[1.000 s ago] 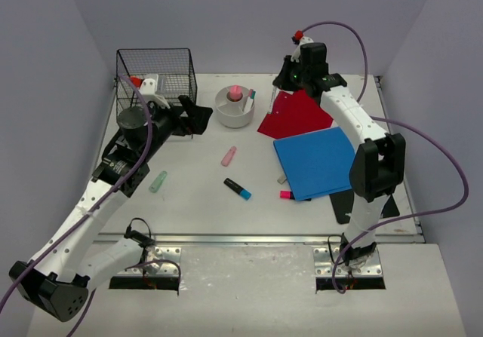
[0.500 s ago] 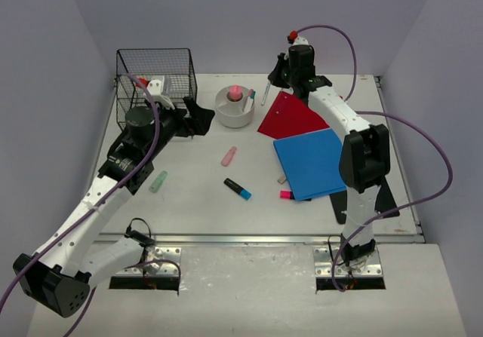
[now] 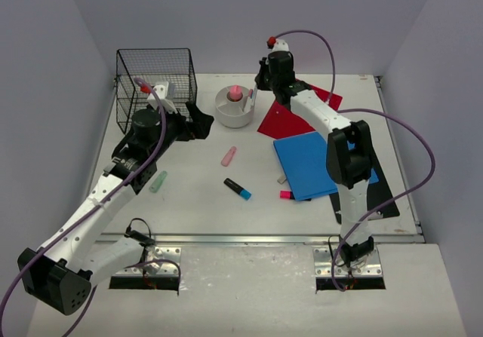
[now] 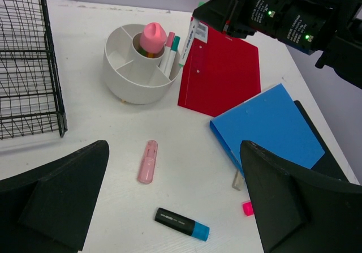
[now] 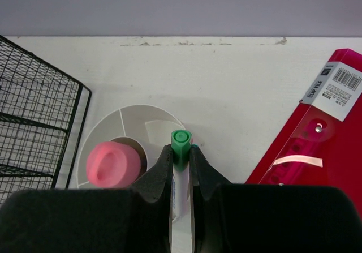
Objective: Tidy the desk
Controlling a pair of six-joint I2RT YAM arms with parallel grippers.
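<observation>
From above, the desk (image 3: 196, 201) is seen under both arms; the right gripper (image 3: 259, 84) is held just beside the white organizer (image 3: 226, 118), nearer it than the left gripper (image 3: 202, 120). In the left wrist view, that gripper's fingers (image 4: 62, 196) are spread wide on nothing; two pens (image 4: 169, 52) are stood in one compartment. In the right wrist view, a green-capped marker (image 5: 181, 142) is clamped roughly upright, seemingly above that compartment.

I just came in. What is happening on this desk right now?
The right gripper is shut on a green-capped marker and holds it over the round white organizer, which already holds a few items. The left gripper is open and empty, near the wire basket. A pink highlighter and other markers lie loose on the desk, beside a red folder and a blue folder.
</observation>
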